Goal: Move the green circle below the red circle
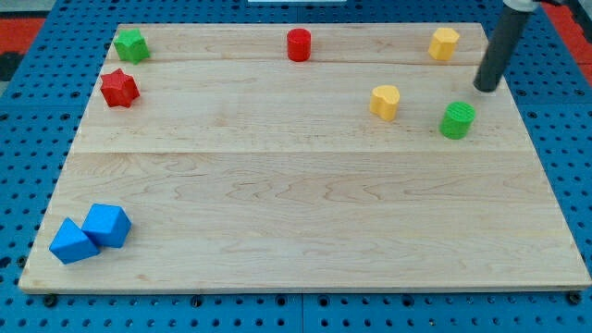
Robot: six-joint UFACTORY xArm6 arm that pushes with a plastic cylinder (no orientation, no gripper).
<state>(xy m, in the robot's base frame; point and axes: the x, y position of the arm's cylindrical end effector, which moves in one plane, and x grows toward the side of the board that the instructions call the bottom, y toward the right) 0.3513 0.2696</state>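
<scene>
My tip (486, 89) sits in the upper right of the frame, a bare rod end with nothing to open or close and nothing held; it touches no block.

Going left to right: a green star (131, 44) lies in the upper left corner of the wooden board (305, 213), with a red star (118, 88) just below it. Two blue blocks (91, 233) touch each other in the lower left. The red circle (298, 44) stands at the upper middle, near the board's top edge. A yellow heart-like block (385, 102) lies right of centre, and a yellow block (444, 43) sits near the upper right corner. The green circle (457, 120) lies just below and slightly left of my tip, close but apart.

The relation that matters: the green circle has to travel leftward across the frame to end under the red circle, and my tip is already on its upper right side. A push toward the left looks workable, though the yellow heart-like block stands near that path.
</scene>
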